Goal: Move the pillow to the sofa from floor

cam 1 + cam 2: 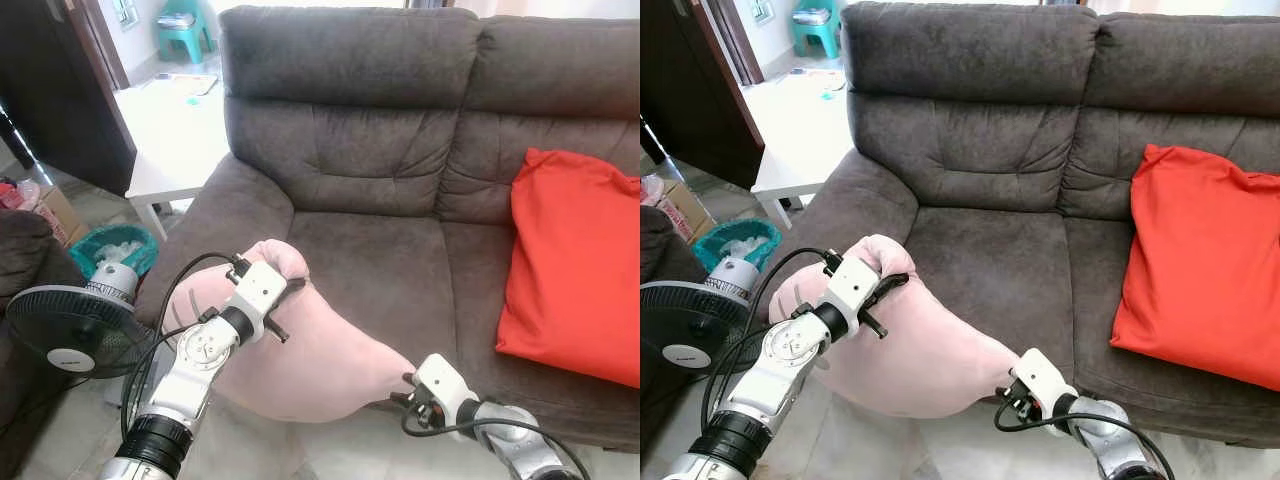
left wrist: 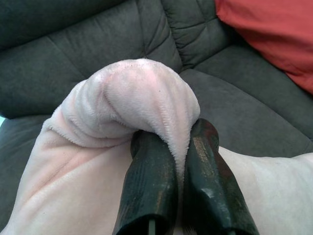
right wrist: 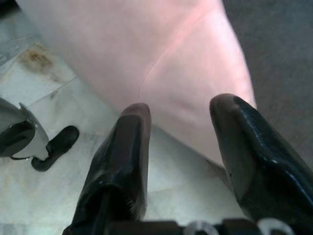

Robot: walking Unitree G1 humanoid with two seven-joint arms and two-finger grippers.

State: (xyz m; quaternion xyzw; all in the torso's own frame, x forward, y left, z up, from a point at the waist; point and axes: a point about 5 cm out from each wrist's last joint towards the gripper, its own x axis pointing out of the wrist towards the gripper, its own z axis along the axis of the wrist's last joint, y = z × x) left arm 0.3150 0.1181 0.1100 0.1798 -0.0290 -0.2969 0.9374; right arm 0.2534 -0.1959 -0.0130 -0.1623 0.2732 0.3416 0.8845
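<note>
Left end effector [image 2: 181, 161] pinches pink pillow [image 1: 320, 350] in front of sofa [image 1: 380, 250].

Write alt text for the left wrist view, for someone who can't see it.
The left gripper is shut on a bunched fold of the pink pillow, its two black fingers pinching the plush fabric. Behind lie the dark grey sofa and a red cushion.
</note>
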